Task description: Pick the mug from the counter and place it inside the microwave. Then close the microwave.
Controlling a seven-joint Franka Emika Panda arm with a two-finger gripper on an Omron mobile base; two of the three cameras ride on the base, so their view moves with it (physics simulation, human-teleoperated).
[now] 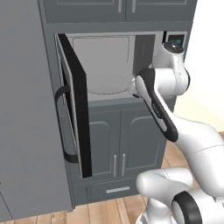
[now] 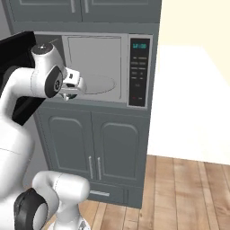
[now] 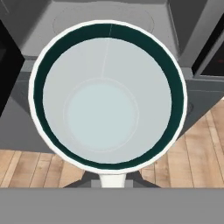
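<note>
The mug [image 3: 107,109] is seen from above, its white-grey inside ringed by a dark teal rim. My gripper [image 3: 113,180] is shut on it at its near side. The mug hangs just outside the front of the microwave [image 3: 103,17], over the cabinet edge below the opening. The microwave [image 1: 109,57] stands open, and its black door [image 1: 76,109] is swung out to the left. From the right base view, the gripper [image 2: 71,90] sits at the left part of the microwave [image 2: 96,54] opening. The counter is out of view.
A round turntable [image 1: 109,83] lies on the microwave floor. The button panel [image 2: 139,72] is to the right of the cavity. Dark grey cabinet doors [image 1: 116,140] sit below. A tall grey fridge side [image 1: 22,109] stands left of the open door. Wooden floor [image 2: 179,193] lies below.
</note>
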